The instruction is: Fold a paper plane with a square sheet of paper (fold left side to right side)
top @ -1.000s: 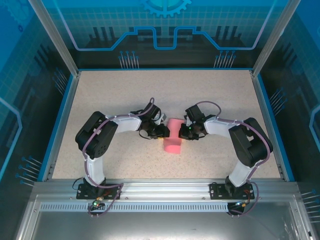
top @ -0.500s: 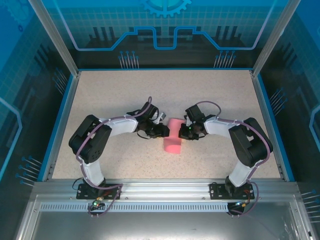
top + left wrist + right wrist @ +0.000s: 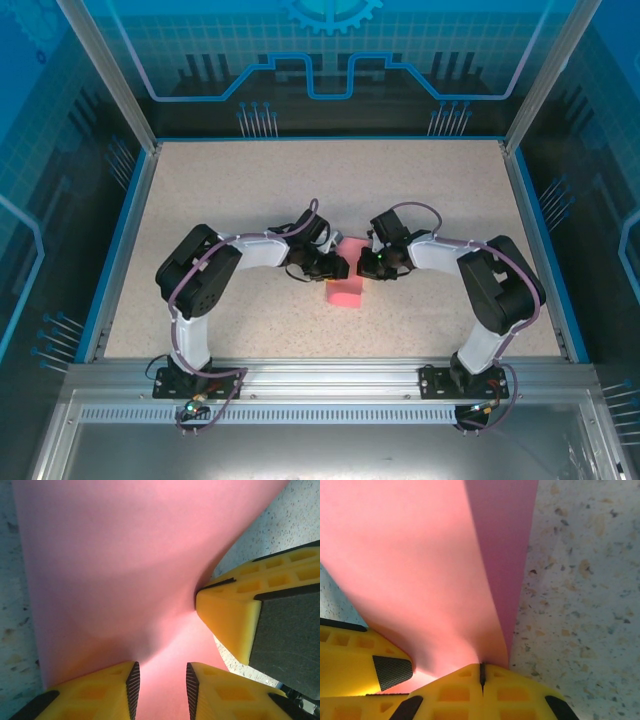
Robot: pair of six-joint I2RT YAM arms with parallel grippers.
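Left hand [image 3: 335, 268] advanced over single sheet [image 3: 345, 293]; right hand [image 3: 362, 268] pinching.

Salmon-pink sheet of paper [image 3: 345, 290], thin and plain, folded over on itself. The upper layer bows upward in a smooth curve; a shaded lower layer shows beneath it. One edge sits pinched between the right fingers [image 3: 455, 690]. Pink surface shows in the gap between the left fingers [image 3: 100, 690].
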